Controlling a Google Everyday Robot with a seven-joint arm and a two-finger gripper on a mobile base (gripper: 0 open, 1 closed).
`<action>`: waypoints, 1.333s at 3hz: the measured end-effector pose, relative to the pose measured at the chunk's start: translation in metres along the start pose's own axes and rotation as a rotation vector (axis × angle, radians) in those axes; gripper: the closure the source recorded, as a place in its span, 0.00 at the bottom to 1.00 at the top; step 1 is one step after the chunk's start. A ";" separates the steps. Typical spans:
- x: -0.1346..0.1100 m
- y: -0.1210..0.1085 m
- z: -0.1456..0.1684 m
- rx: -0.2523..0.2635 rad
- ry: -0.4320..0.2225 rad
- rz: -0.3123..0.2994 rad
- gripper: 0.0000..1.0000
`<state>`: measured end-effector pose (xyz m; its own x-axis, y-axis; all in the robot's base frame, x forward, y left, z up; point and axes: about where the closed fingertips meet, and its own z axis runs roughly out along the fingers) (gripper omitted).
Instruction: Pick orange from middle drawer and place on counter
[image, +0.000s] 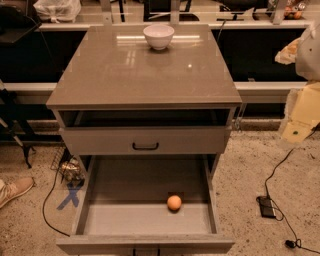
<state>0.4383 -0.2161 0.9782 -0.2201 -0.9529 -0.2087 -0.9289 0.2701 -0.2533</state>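
Note:
The orange (174, 202) lies on the bare floor of the middle drawer (147, 220), right of centre and toward the front. The drawer is pulled wide open at the bottom of the view. The counter (125, 70) is the glossy taupe top of the cabinet above it. My gripper (301, 117) shows as a pale shape at the right edge of the view, level with the cabinet's top and well to the right of it. It is far from the orange and touches nothing of the task.
A white bowl (159, 36) stands at the back middle of the counter. The upper drawer front with a black bar handle (145, 146) is slightly out above the open drawer. Cables and a black box (267, 206) lie on the floor at right; a shoe (15, 191) is at left.

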 end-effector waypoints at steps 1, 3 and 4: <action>0.000 0.000 0.000 0.000 0.000 0.000 0.00; 0.021 0.076 0.119 -0.198 -0.232 0.316 0.00; 0.021 0.075 0.118 -0.196 -0.230 0.312 0.00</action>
<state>0.3991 -0.1995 0.8433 -0.4478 -0.7681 -0.4577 -0.8722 0.4879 0.0346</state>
